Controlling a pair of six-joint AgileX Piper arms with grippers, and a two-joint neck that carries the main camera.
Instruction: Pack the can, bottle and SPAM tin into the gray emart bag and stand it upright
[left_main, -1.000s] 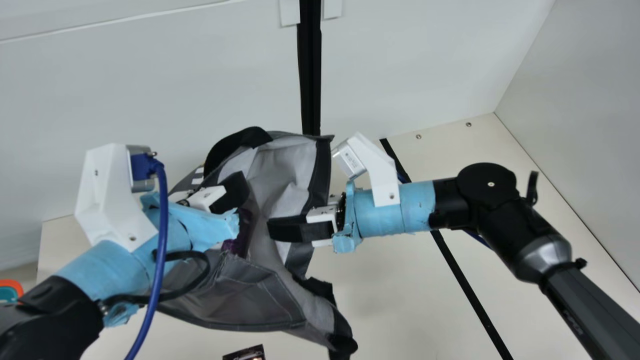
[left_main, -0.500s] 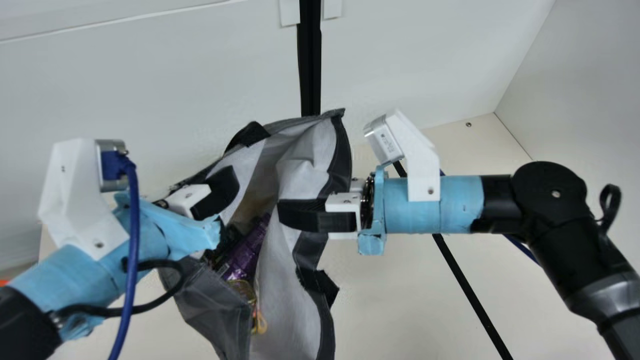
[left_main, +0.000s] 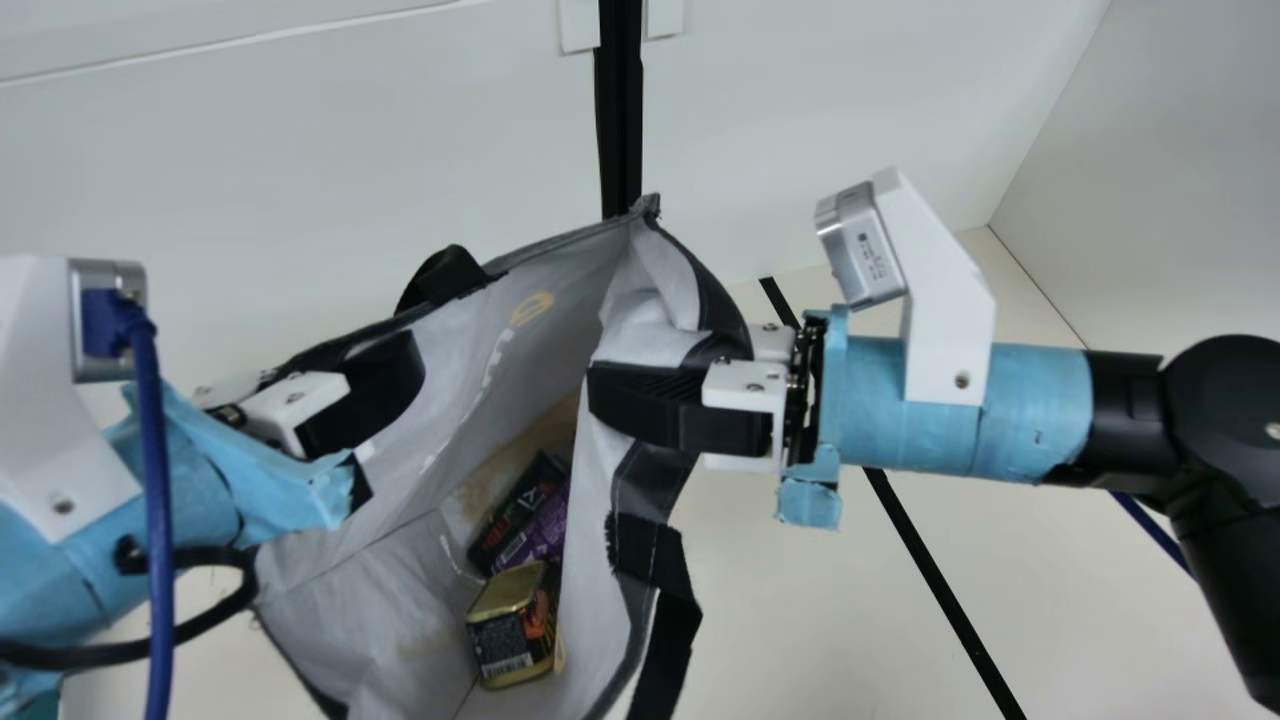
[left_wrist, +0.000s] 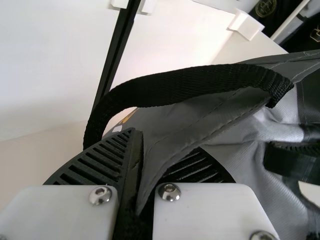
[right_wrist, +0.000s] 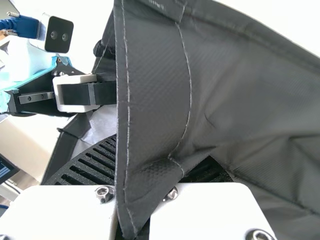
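- In the main view, the gray emart bag (left_main: 390, 610) hangs open-mouthed between the 2 arms, its pale lining turned toward the camera, above the cream table (left_main: 800, 610).
- Down inside it lies the SPAM tin (left_main: 507, 630), gold-ended and tilted, with a barcode on its side.
- Just beside the tin, also inside, are 2 more things: a purple item (left_main: 543, 527) and a dark item (left_main: 512, 513) with red print; I can't tell which is the can and which the bottle.
- The left gripper (left_main: 405, 375) is at the rim on the left, near the black strap handle (left_main: 440, 275); the right gripper (left_main: 598, 395) is at the opposite rim.
- In the left wrist view, the left gripper (left_wrist: 137, 137) is closed down to the cloth's thickness, a gray fold of the bag pinched between its 2 ribbed fingers.
- In the right wrist view, the right gripper is likewise pressed nearly together, the bag's stitched edge clamped between its 2 fingers; farther off, the left gripper is at the other rim.
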